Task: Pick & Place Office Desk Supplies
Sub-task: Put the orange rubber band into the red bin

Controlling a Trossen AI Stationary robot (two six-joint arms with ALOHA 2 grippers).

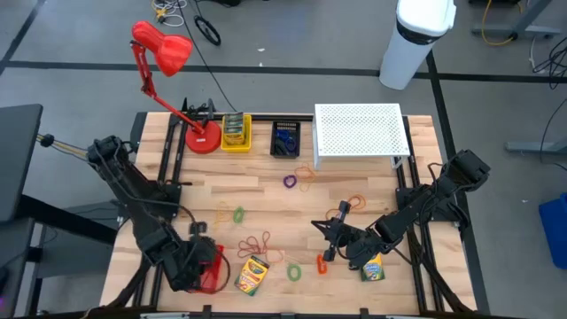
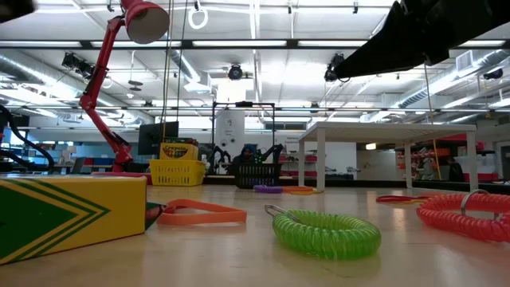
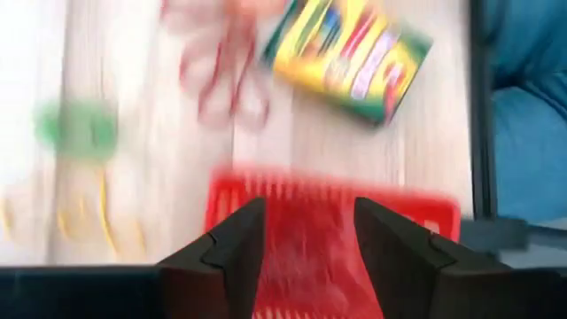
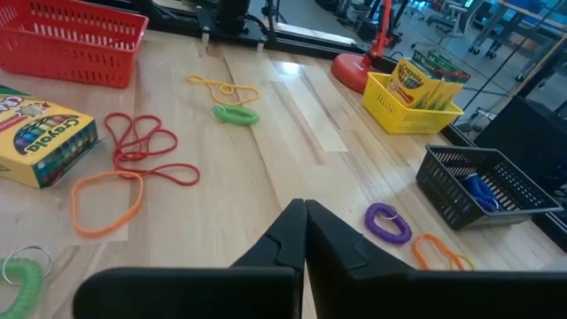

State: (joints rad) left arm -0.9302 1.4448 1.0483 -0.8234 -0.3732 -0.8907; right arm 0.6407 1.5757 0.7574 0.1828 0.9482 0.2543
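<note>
One yellow-and-green crayon box (image 1: 252, 275) lies flat near the table's near edge, also in the left wrist view (image 3: 350, 55) and the low view (image 2: 64, 211). A second crayon box (image 1: 373, 267) lies under my right arm. Red-orange rubber bands (image 1: 257, 243) (image 4: 142, 151) and a green coil loop (image 1: 294, 271) (image 2: 327, 231) lie between them. A purple loop (image 1: 290, 182) (image 4: 387, 223) lies farther back. My left gripper (image 3: 310, 239) is open over a red basket (image 1: 211, 270). My right gripper (image 1: 319, 228) (image 4: 304, 221) is shut and empty above the table's middle.
At the far edge stand a red desk lamp (image 1: 164, 53), a yellow basket (image 1: 236, 135) holding a crayon box, a black basket (image 1: 285, 140) and a white perforated riser (image 1: 359, 133). Yellow bands (image 1: 221, 213), a green loop (image 1: 239, 213) and orange loops (image 1: 322, 263) lie scattered.
</note>
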